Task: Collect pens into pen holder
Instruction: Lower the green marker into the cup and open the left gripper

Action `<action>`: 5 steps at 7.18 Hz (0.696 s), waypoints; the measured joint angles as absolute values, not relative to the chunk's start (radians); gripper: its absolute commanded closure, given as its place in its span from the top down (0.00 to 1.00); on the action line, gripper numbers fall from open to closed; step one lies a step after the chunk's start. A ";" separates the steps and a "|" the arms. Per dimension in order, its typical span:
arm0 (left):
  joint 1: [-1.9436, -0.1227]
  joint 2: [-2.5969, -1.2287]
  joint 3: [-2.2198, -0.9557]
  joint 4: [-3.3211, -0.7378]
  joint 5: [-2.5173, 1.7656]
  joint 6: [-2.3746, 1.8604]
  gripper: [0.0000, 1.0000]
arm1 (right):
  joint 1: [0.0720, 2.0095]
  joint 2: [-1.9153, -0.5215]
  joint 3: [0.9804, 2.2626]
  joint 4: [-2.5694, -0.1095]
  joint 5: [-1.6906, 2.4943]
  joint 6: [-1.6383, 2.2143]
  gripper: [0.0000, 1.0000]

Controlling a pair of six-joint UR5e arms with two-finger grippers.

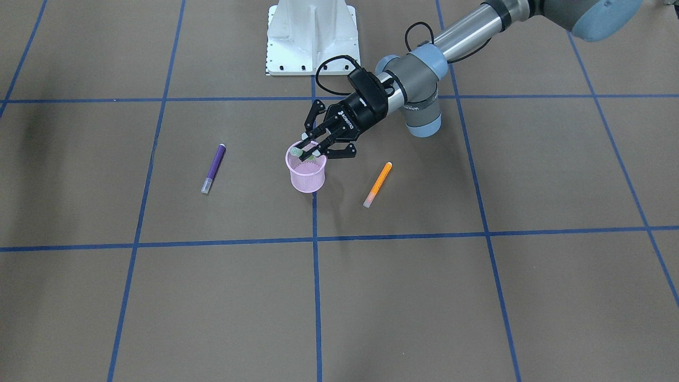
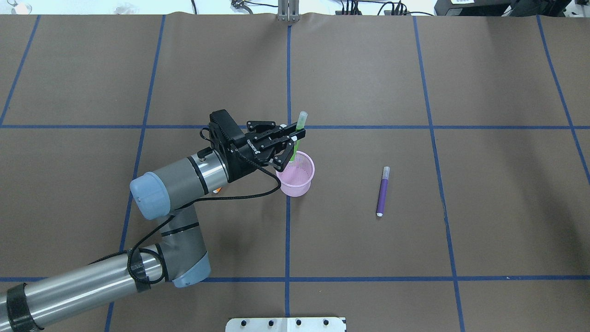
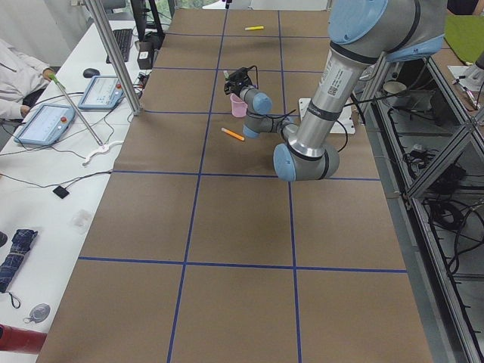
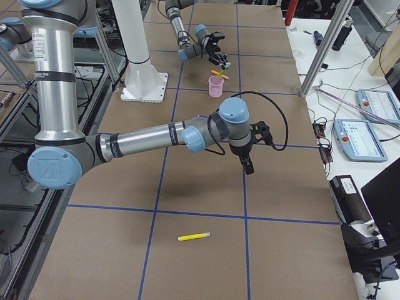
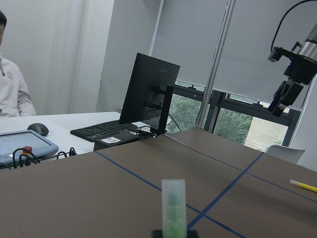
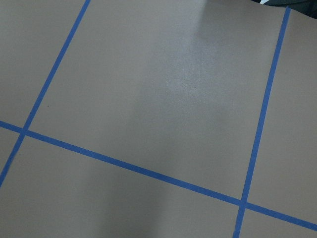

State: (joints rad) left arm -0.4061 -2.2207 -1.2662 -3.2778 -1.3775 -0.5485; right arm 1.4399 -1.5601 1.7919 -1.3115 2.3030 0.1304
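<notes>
Near the middle of the brown table (image 1: 424, 297), two pens are seen lying flat. The orange pen (image 1: 377, 184) is on the left arm's side of the pink mesh pen holder (image 1: 307, 178), and the purple pen (image 1: 213, 168) is on the other side, each well apart from it. The holder is stood upright on a blue tape line (image 1: 316, 297), between the two pens.

Just over its rim, the green pen (image 2: 301, 122) is held by the left gripper (image 2: 298, 136), whose jaws are pinched on the pen's middle. The pen is held nearly upright, pale cap up, with its lower end at the holder's mouth. How deep it reaches cannot be told. In the left wrist view only the cap and a little green are seen above the fingers.

Behind the gripper, the white base plate (image 1: 312, 37) is bolted to the table.

Far along the table on the robot's right, the right gripper (image 4: 247, 164) is hung above bare paper, pointed down. The state of its jaws cannot be told. Farther still toward that end, a yellow pen (image 4: 194, 237) is seen lying flat.
</notes>
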 measured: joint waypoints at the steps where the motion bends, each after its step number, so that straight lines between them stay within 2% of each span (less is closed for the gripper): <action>1: -0.387 -2.220 -1.259 -3.283 -1.367 -0.543 0.24 | 1.439 -1.560 1.792 -1.312 2.304 0.131 1.00; 2: -0.371 -2.220 -1.252 -3.287 -1.358 -0.541 0.76 | 1.439 -1.560 1.792 -1.312 2.304 0.131 1.00; 3: -0.364 -2.221 -1.246 -3.288 -1.353 -0.540 0.99 | 1.439 -1.560 1.792 -1.312 2.304 0.132 1.00; 5: -0.361 -2.225 -1.242 -3.288 -1.349 -0.538 0.99 | 1.438 -1.560 1.792 -1.312 2.304 0.132 1.00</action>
